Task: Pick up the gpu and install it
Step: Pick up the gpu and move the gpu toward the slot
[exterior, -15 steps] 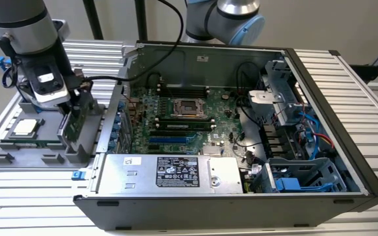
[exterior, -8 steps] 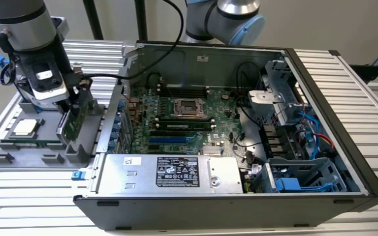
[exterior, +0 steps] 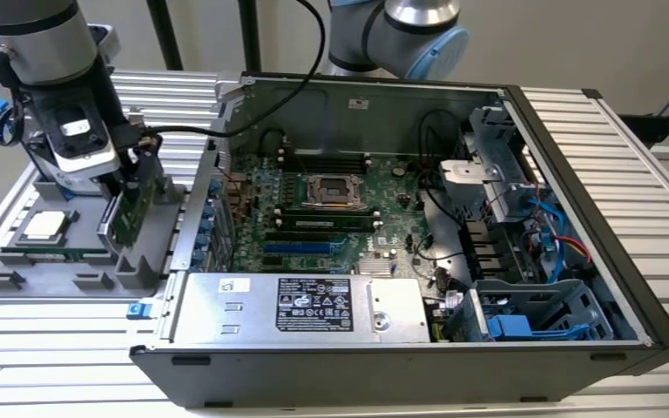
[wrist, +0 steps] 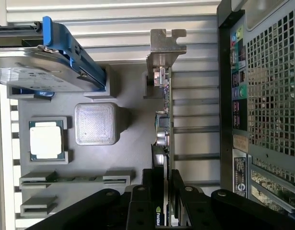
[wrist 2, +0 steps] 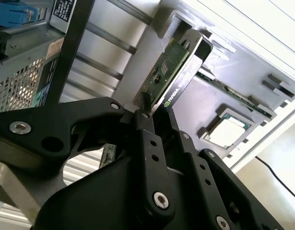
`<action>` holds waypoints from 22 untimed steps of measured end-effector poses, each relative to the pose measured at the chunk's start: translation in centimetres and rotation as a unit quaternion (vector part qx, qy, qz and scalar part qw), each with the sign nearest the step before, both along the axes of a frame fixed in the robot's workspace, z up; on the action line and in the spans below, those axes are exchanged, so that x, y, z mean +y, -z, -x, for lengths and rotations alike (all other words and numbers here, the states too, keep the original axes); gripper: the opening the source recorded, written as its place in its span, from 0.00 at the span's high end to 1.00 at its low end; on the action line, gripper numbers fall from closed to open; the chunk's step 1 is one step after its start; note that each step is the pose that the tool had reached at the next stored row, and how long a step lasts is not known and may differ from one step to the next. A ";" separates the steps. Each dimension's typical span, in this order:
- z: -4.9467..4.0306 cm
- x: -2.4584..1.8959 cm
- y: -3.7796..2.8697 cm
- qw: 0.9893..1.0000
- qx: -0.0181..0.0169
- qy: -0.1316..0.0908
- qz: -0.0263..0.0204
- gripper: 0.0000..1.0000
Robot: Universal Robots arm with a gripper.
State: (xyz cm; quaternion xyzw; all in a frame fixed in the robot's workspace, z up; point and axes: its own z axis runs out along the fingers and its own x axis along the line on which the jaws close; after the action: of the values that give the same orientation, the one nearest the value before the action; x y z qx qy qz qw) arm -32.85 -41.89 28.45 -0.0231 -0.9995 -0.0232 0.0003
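While fingers point(wrist 2: 146, 139) grip it, gpu point(wrist 2: 169, 72) seemingly stands edgewise.

I see my arm point(exterior: 35, 35) as a thick matt grey tube, with a silver joint point(exterior: 422, 24) capped in pale blue behind it. A black cable point(exterior: 184, 131) runs to the wrist. The claw point(wrist 2: 154, 112) is black: flat linked bars pinned with silver screws point(wrist 2: 20, 127).

The arm point(exterior: 35, 39) hangs straight down at the exterior view's left, wrist vertical, its black claw point(exterior: 123, 187) pointing downward with both fingers clamped against the faces of the upright gpu point(exterior: 129, 219).
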 end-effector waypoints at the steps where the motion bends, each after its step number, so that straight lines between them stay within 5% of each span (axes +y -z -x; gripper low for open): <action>1: 0.00 0.00 -0.10 1.000 0.000 0.000 0.000 1.00; 22: 0.01 0.01 -2.04 1.000 0.000 0.000 0.012 1.00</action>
State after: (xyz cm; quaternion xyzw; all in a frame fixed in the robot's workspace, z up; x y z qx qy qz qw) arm -32.86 -41.89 30.48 -0.0231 -0.9997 -0.0115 0.0000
